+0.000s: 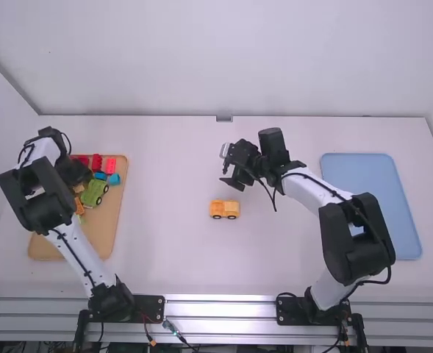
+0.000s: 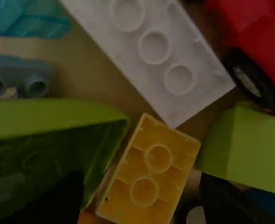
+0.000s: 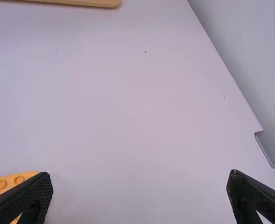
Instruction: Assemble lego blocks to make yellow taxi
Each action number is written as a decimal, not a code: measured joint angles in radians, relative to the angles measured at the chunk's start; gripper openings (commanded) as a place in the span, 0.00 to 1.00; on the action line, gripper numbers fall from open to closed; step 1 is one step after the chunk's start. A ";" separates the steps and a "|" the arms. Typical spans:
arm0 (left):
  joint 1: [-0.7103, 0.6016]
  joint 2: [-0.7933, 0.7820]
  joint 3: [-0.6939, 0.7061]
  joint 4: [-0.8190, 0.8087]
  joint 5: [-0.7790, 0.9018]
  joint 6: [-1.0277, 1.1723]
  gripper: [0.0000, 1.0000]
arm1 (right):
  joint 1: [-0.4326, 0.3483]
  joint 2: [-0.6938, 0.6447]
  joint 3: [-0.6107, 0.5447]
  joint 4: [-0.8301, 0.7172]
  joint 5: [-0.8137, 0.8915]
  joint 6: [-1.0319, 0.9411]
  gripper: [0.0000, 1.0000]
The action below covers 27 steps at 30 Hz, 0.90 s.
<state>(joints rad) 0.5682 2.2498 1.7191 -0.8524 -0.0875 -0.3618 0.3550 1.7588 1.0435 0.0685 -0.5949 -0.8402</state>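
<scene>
- The yellow plastic toy car base (image 1: 225,209), dark wheels beneath, stands upright on the white table (image 1: 172,272), roughly midway between its far and near edges, well apart from the tan tray's right edge.
- The right gripper (image 3: 139,179) is spread wide, pinching nothing, near the car base, on the side towards the table's far edge.
- The left gripper (image 2: 142,186) is over the far-left part of the tan tray (image 1: 112,239); its fingers stand apart, with the yellow rectangular plastic brick (image 2: 158,158) between them, seemingly ungripped. The brick lies with its hollow, tubed underside up.
- That brick should be light, stiff and hard to damage; its smooth walls may slip under a skewed pinch, so take it squarely by the two long sides.
- The pale grey plastic plate (image 2: 172,70) and green hollow plastic piece (image 2: 100,135) crowd it, and a finger could snag on either.
- The base looks rigid and light but would probably roll; hold it by the body sides, above the wheels, leaving its studs free for pressing.
</scene>
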 measured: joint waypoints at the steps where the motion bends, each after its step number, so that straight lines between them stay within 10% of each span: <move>1: 0.000 0.000 0.000 0.007 0.001 0.033 0.65 | 0.000 0.000 0.000 0.000 0.000 0.000 0.99; 19: 0.000 0.000 0.000 0.004 0.080 0.201 0.57 | 0.000 0.000 0.000 0.000 0.000 0.000 0.99; 27: 0.000 0.000 0.000 -0.010 0.088 0.146 0.37 | 0.000 0.000 0.000 0.000 0.000 0.000 0.99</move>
<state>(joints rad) 0.5682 2.2498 1.7191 -0.8619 0.0006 -0.2153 0.3553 1.7588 1.0439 0.0681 -0.5953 -0.8406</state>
